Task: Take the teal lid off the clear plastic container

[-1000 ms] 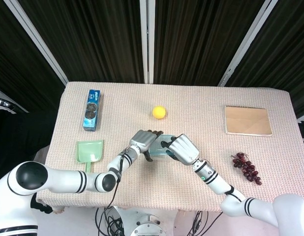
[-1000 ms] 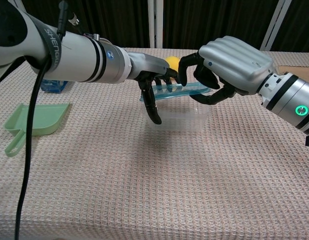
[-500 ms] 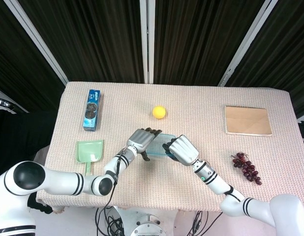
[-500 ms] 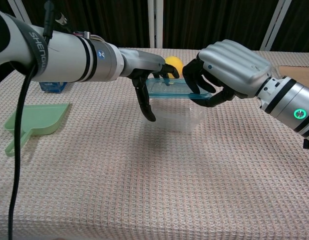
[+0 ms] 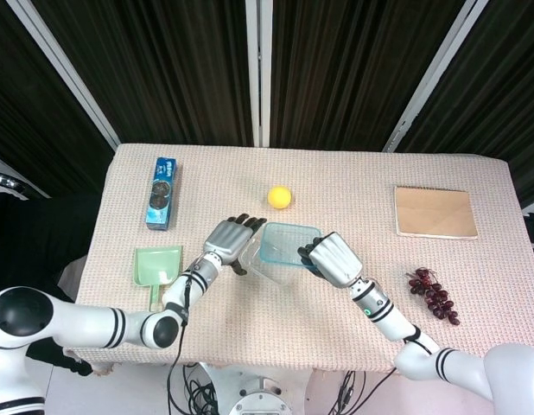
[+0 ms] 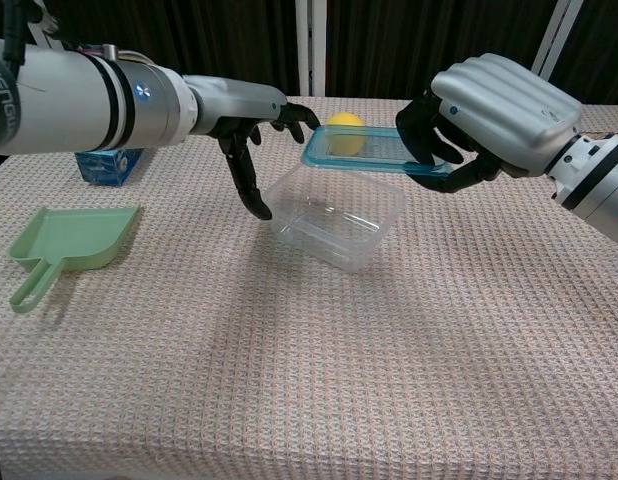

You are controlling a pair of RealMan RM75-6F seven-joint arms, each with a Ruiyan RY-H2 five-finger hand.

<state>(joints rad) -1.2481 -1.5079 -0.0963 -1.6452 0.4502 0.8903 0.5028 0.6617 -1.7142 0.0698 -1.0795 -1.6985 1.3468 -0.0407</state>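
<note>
My right hand (image 5: 333,258) (image 6: 486,113) grips the teal lid (image 5: 285,245) (image 6: 369,148) by its right edge and holds it in the air, apart from the clear plastic container (image 5: 269,265) (image 6: 338,216). The container stands open on the table, just below and in front of the lid. My left hand (image 5: 228,241) (image 6: 251,132) hovers at the container's left side with its fingers spread, holding nothing and not touching the container.
A yellow ball (image 5: 279,197) (image 6: 343,121) lies behind the container. A green dustpan (image 5: 157,267) (image 6: 61,243) and a blue box (image 5: 162,192) (image 6: 102,164) sit at the left. A tan board (image 5: 435,213) and dark grapes (image 5: 434,295) lie at the right.
My right hand has lifted the teal lid up and to the right, off the container. My left hand has let go of the container and drawn back to the left.
</note>
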